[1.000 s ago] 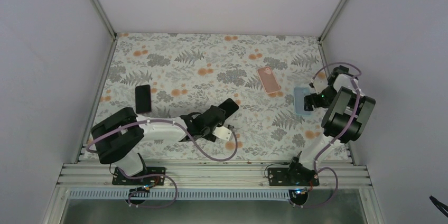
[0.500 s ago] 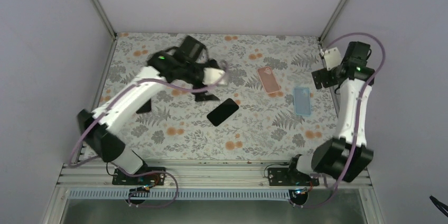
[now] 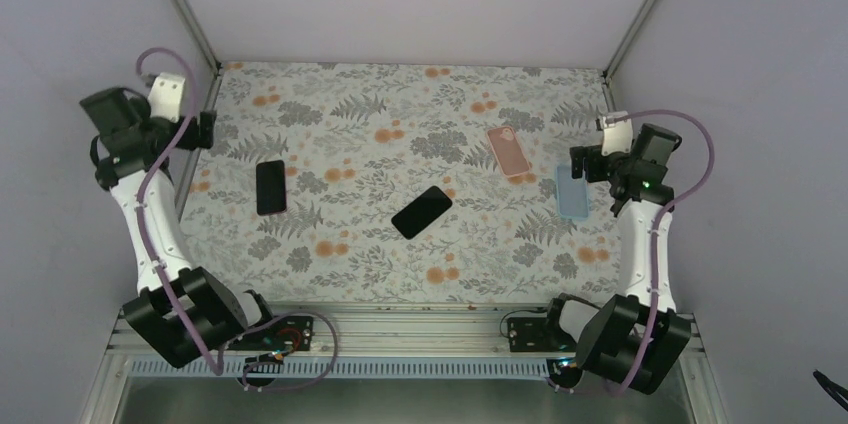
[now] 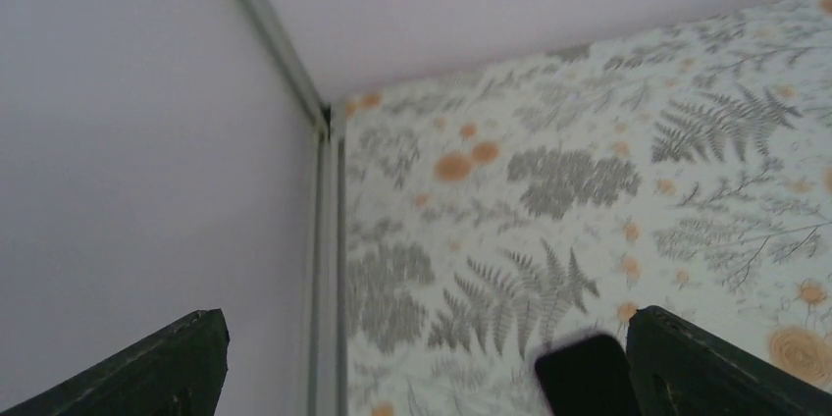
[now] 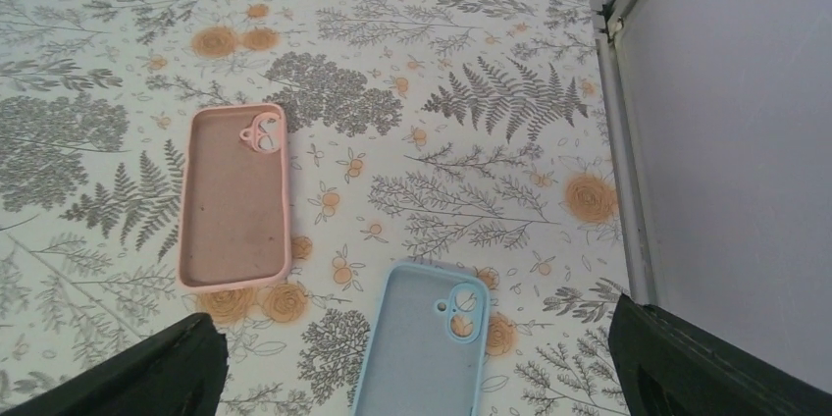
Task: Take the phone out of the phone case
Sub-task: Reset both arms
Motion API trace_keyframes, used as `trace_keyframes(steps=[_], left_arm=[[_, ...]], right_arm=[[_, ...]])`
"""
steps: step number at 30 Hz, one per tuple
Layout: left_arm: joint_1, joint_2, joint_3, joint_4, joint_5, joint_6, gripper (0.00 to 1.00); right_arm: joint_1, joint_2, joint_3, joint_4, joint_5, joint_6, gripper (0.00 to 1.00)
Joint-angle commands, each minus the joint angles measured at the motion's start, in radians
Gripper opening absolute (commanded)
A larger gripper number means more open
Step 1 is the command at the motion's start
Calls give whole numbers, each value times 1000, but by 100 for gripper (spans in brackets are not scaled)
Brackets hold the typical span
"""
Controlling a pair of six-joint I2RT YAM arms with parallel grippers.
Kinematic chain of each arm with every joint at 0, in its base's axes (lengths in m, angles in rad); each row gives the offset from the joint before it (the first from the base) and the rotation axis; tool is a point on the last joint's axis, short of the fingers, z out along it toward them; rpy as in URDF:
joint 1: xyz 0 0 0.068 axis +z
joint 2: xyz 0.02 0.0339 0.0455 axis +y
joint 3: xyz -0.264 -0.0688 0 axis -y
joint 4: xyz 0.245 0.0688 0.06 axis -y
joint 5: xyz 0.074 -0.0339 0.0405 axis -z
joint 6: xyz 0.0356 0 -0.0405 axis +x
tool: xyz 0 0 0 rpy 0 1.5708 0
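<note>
Two black phones lie flat on the floral table, one in the middle (image 3: 421,212) and one at the left (image 3: 270,187). An empty pink case (image 3: 509,151) and an empty light-blue case (image 3: 571,191) lie at the right, inner sides up. My left gripper (image 3: 203,130) is open and empty, raised by the left wall; the left wrist view (image 4: 422,377) shows the left phone's corner (image 4: 584,382) beside its right finger (image 4: 716,367). My right gripper (image 3: 584,162) is open and empty above the blue case (image 5: 422,347), with the pink case (image 5: 235,200) to its left.
White walls with metal frame posts (image 3: 183,4) close the table on three sides. The left wall (image 4: 147,141) is close to my left gripper, and the right wall post (image 5: 628,171) is close to my right gripper.
My left arm has swung from beside the middle phone across the table to the far left wall. My right arm has moved to above the blue case. The phones and cases have stayed put.
</note>
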Motion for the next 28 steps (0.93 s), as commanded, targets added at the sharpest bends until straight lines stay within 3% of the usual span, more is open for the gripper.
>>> trace_keyframes(steps=[1, 6, 13, 28], left_arm=[[114, -61, -152, 142, 145, -124, 100], [124, -113, -258, 205, 98, -131, 100], [126, -76, -266, 205, 153, -150, 100], [126, -54, -269, 205, 136, -157, 100]], right_arm=[[-2, 3, -52, 171, 23, 63, 100], [-2, -3, -92, 201, 99, 54, 100], [-3, -24, -129, 212, 101, 36, 100], [-2, 14, -121, 202, 127, 36, 100]])
